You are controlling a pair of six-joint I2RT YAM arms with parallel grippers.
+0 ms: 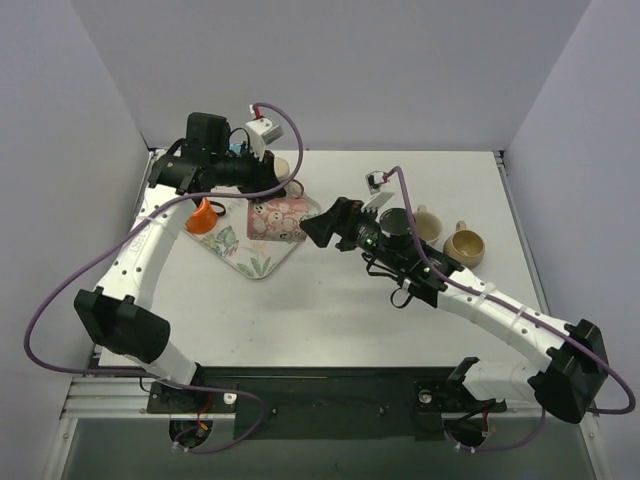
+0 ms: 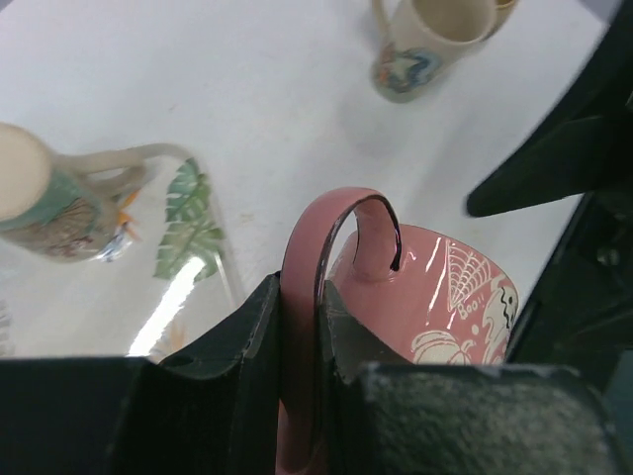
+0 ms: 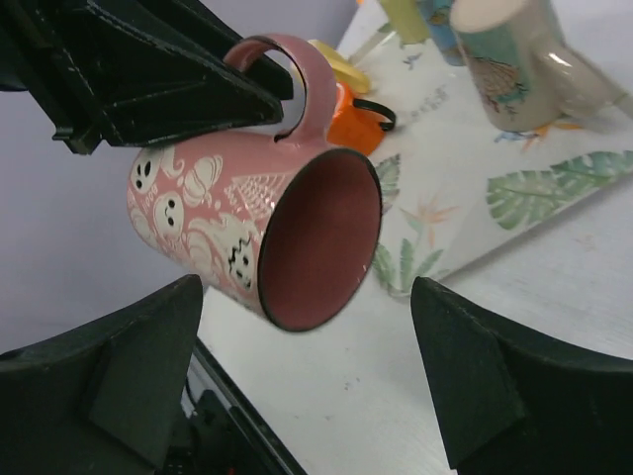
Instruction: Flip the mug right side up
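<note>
Pink mug (image 3: 255, 236) held in the air above the tray (image 1: 250, 263), tipped on its side, left gripper (image 2: 300, 319) clamped on its handle (image 2: 326, 223) (a finger each side of the loop), left arm arched over the far-left corner, right arm stretched diagonally in, right gripper (image 1: 316, 228) spread wide, facing the mug's mouth.

One tray (image 1: 262, 262), at least five mugs (image 1: 465, 245)

Pink mug (image 3: 213, 233) (white ghosts) hangs sideways, handle up, apparently airborne.
</note>
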